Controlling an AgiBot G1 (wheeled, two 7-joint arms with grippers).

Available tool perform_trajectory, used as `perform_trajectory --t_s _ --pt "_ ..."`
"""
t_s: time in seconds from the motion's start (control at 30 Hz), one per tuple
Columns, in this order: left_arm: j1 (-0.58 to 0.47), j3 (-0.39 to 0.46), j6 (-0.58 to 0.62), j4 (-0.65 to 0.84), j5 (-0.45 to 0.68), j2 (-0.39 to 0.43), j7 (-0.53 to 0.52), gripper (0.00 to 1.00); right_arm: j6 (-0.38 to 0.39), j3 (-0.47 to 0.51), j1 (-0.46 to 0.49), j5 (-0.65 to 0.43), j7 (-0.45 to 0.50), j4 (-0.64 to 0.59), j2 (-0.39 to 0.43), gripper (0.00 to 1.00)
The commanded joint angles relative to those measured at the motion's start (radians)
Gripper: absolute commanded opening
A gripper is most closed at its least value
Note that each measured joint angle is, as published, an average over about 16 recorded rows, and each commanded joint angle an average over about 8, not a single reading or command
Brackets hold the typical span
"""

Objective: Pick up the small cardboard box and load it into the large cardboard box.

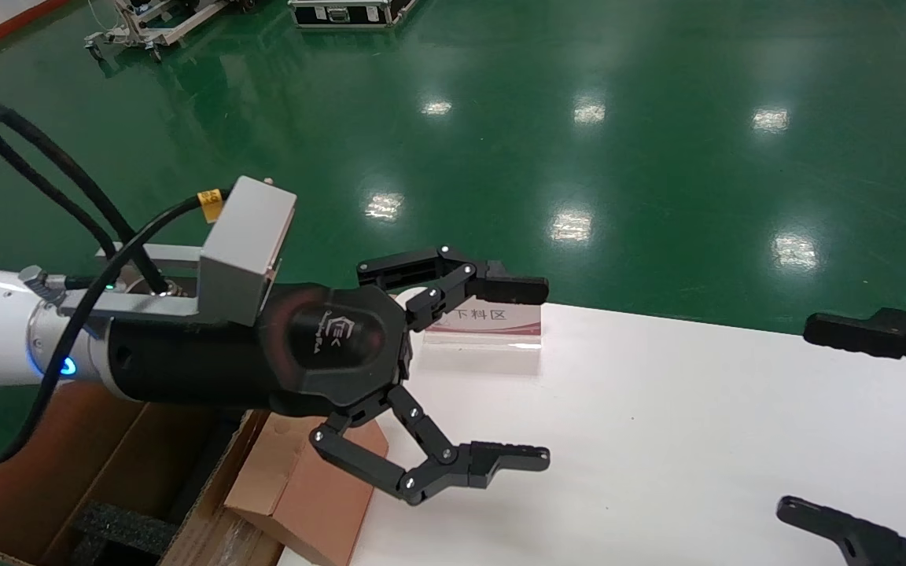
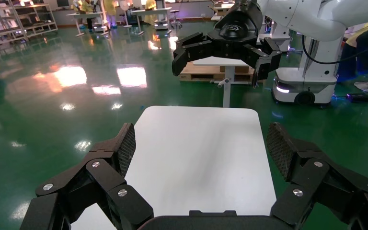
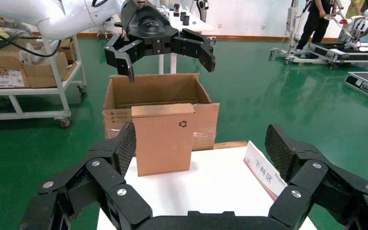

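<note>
The small cardboard box (image 1: 303, 487) stands upright at the left edge of the white table (image 1: 657, 440). It also shows in the right wrist view (image 3: 163, 139), recycling symbol facing my right gripper. The large cardboard box (image 1: 68, 472) sits open just beyond that edge, rising above the tabletop, and also shows in the right wrist view (image 3: 158, 93). My left gripper (image 1: 545, 373) hovers above the small box, open and empty, pointing across the table. My right gripper (image 1: 795, 417) is open and empty at the table's right side, facing the small box (image 3: 202, 143).
A white-and-red table sign (image 1: 484, 326) stands at the table's far edge. Black foam (image 1: 119, 523) lies inside the large box. Green floor surrounds the table. A black case (image 1: 347, 12) and a cart frame (image 1: 146, 27) stand far off.
</note>
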Motion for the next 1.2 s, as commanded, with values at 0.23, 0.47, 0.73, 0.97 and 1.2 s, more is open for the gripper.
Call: perform_trajectory --t_s 0.23,0.47,0.73,0.97,1.2 --pt "0.000 0.000 0.000 0.000 0.000 0.000 0.000 1.00 0.000 0.000 0.000 0.000 0.000 0.000 0.000 1.00" --pt "0.001 0.002 -0.001 0.002 0.002 0.000 -0.003 1.00 0.000 0.000 0.000 0.000 0.000 0.000 0.000 1.00" --pt "-0.004 0.025 -0.029 -0.002 0.049 -0.025 -0.064 1.00 0.000 -0.001 0.000 0.000 -0.001 -0.001 0.000 1.00" --pt "-0.066 0.077 -0.057 -0.044 0.176 -0.071 -0.190 1.00 0.000 -0.001 0.001 0.001 -0.001 -0.001 0.000 1.00" --pt "-0.229 0.187 -0.038 -0.067 0.437 -0.086 -0.436 1.00 0.000 -0.002 0.001 0.001 -0.001 -0.001 0.000 1.00"
